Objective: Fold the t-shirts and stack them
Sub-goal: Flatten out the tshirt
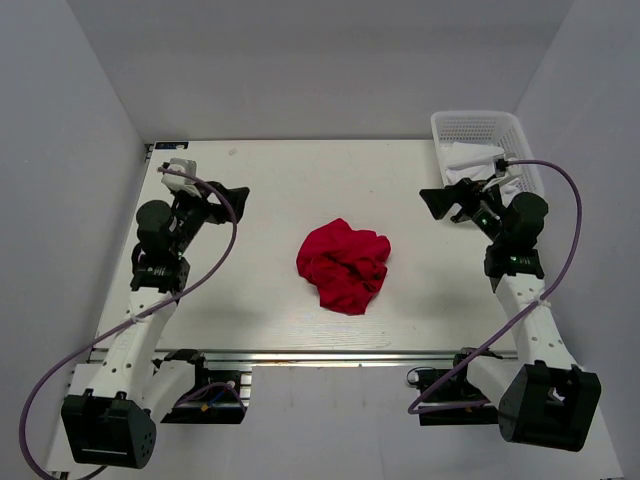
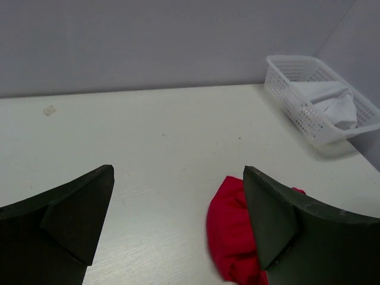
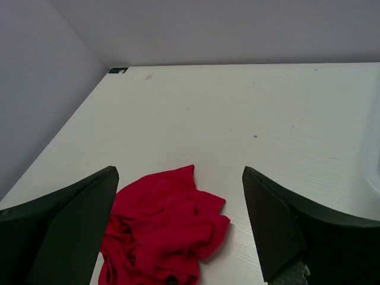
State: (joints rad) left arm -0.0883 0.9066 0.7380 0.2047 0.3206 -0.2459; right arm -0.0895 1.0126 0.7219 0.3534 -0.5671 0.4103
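A red t-shirt lies crumpled in the middle of the white desk, apart from both arms. The left gripper hangs over the left side. The right gripper hangs over the right side, near a white basket holding white cloth.

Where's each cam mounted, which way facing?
Top external: overhead, behind the robot, looking down on the table; left arm, right arm show.
Left wrist: on the left arm, facing the basket corner; open left gripper frames it.
Right wrist: on the right arm, facing the left wall; open right gripper frames it.
Shared: all see the crumpled red t-shirt.
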